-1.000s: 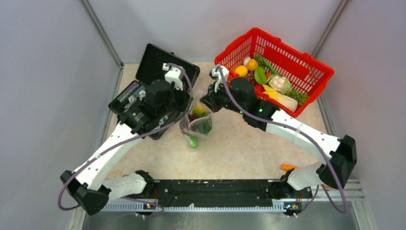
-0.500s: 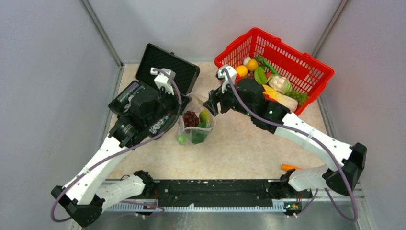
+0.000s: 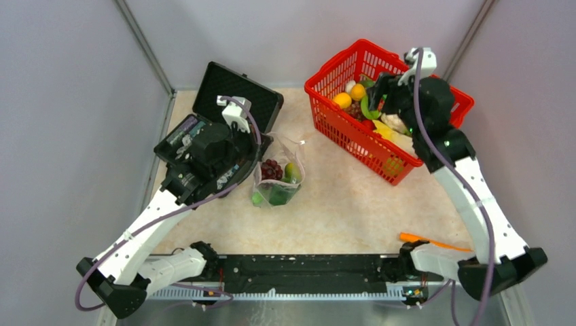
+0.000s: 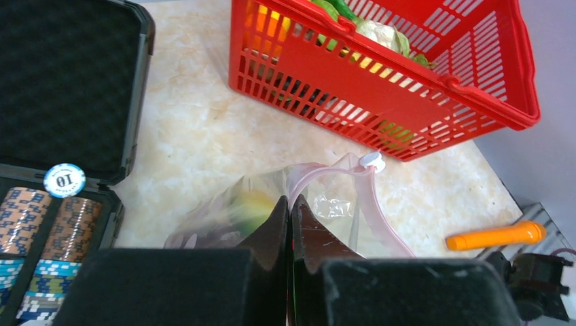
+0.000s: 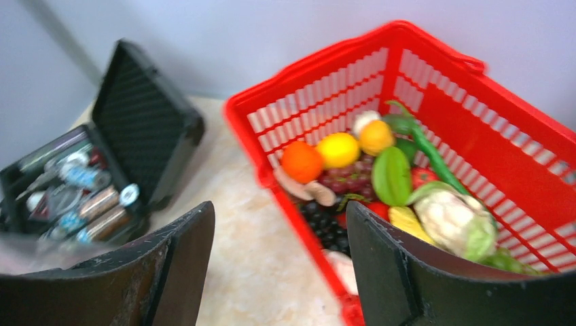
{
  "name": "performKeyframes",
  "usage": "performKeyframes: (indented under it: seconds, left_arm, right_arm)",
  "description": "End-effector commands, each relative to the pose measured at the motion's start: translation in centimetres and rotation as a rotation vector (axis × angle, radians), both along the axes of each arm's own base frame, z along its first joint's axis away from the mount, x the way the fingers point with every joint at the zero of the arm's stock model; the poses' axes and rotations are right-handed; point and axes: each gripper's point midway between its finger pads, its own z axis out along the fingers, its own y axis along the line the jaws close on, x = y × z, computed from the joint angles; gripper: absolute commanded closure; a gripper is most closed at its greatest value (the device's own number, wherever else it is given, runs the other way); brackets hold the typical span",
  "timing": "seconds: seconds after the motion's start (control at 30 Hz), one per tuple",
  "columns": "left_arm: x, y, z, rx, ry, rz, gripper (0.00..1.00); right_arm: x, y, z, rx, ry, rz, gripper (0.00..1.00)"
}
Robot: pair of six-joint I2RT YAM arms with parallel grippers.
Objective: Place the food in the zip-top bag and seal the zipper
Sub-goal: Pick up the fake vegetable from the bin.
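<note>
Food (image 3: 358,92) partly bagged, zipper (image 4: 372,197) not yet sealed.
On the tabletop (image 3: 339,210), the red basket (image 3: 353,139) at upper right is seen loaded with most of the toy produce, and the right end effector (image 5: 278,217) is poised above it, jaws spread wide with nothing between them. The black case (image 3: 234,88) lies open at upper left. The zip-top bag (image 3: 277,183) is placed left of centre with grapes (image 3: 271,168) and green pieces inside. Its mouth edge appears to be pinched by the fully closed left end effector (image 4: 291,212), and the mouth is held agape. More pieces are judged left to be moved, then the strip pressed closed. Open room is found across the centre and lower tabletop. The basket rim and case lid are the edges to be cleared, and an orange stick-shaped item (image 3: 418,238) lies at lower right.
</note>
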Motion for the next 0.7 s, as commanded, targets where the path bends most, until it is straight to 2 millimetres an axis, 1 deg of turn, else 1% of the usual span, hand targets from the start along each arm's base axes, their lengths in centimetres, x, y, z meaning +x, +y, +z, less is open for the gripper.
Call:
performKeyframes:
  seconds: [0.0, 0.07, 0.13, 0.2, 0.27, 0.3, 0.33, 0.43, 0.6, 0.67]
  left_arm:
    - [-0.4, -1.8, 2.1, -0.077, -0.036, -0.086, 1.00]
    - [-0.6, -2.2, 1.8, -0.083, -0.026, -0.105, 1.00]
    - [-0.7, -2.5, 1.8, -0.085, -0.026, -0.123, 1.00]
    - [-0.7, -2.6, 1.9, -0.079, -0.029, -0.133, 1.00]
    - [-0.8, -2.6, 1.8, -0.071, -0.033, -0.139, 1.00]
    - [-0.9, -2.6, 1.9, -0.068, -0.035, -0.141, 1.00]
    - [-0.9, -2.5, 1.9, -0.063, -0.034, -0.142, 1.00]
    - [-1.1, -2.3, 1.8, -0.052, -0.030, -0.141, 1.00]
    - [-1.2, -1.9, 1.4, -0.043, -0.030, -0.129, 1.00]
    - [-1.1, -1.9, 1.4, -0.035, -0.031, -0.130, 1.00]
  right_arm:
    - [5.6, -4.1, -3.9, 0.038, 0.172, -0.110, 0.30]
    - [8.1, -6.4, -6.3, 0.030, 0.270, -0.179, 0.28]
    - [10.0, -7.4, -8.6, -0.006, 0.359, -0.203, 0.27]
    - [12.3, -7.7, -10.3, -0.034, 0.382, -0.223, 0.26]
    - [14.4, -7.4, -11.7, -0.044, 0.386, -0.209, 0.26]
    - [15.5, -7.1, -11.9, -0.043, 0.374, -0.196, 0.26]
    - [16.8, -6.8, -12.5, -0.040, 0.370, -0.187, 0.26]
    - [19.7, -5.8, -13.3, -0.035, 0.377, -0.145, 0.26]
    - [24.6, -5.3, -15.7, -0.028, 0.390, -0.155, 0.26]
    - [26.3, -5.3, -17.0, -0.037, 0.404, -0.166, 0.26]
